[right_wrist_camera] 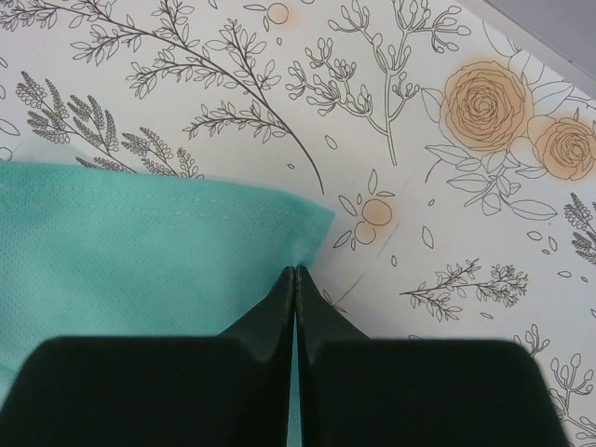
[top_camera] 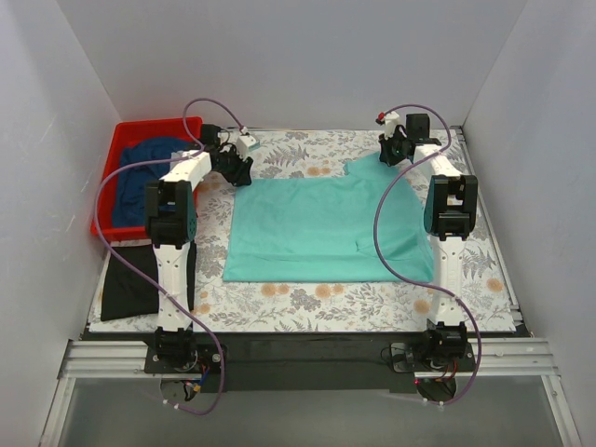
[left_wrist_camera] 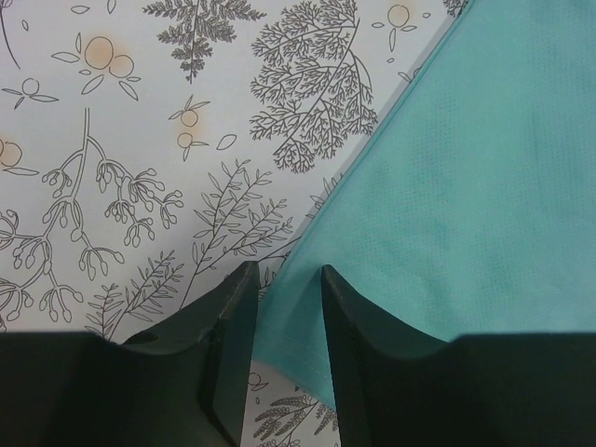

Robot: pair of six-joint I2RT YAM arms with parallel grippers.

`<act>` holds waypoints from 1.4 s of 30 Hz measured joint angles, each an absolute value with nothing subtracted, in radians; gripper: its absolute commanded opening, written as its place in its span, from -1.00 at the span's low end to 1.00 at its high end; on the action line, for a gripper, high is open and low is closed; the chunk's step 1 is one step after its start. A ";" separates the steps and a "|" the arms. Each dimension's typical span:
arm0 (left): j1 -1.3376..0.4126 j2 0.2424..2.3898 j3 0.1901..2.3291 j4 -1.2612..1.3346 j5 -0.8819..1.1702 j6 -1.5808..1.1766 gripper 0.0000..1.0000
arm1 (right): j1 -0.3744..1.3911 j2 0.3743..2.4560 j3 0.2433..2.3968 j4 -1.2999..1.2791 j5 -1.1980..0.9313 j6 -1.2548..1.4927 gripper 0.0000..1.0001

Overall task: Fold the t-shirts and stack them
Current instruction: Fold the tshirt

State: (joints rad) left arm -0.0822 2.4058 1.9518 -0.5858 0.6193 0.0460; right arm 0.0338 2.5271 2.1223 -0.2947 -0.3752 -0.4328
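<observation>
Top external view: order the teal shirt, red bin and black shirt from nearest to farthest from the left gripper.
1. Teal shirt, its far-left corner at the left gripper.
2. Red bin, just to the gripper's left.
3. Black shirt, at the near left.

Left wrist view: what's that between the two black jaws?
An edge of the teal t-shirt lies in that gap in the left wrist view; the left gripper is open.

White links (top_camera: 172, 279), black joint housings (top_camera: 170, 212) — purple cables (top_camera: 376, 233) loop alongside; fingers (left_wrist_camera: 228, 345) matte black, wedge-shaped.
</observation>
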 measured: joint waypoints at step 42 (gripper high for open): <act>-0.068 1.960 1.373 -0.313 0.715 0.007 -1.00 | 0.013 1.942 1.618 -0.303 -0.438 -0.411 -0.97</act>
State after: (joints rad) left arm -0.0681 1.9598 1.3727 -0.3130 0.7147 0.0067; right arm 0.0132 1.9415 1.6176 -0.3035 -0.4377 -0.4110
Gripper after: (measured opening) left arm 0.010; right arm 0.020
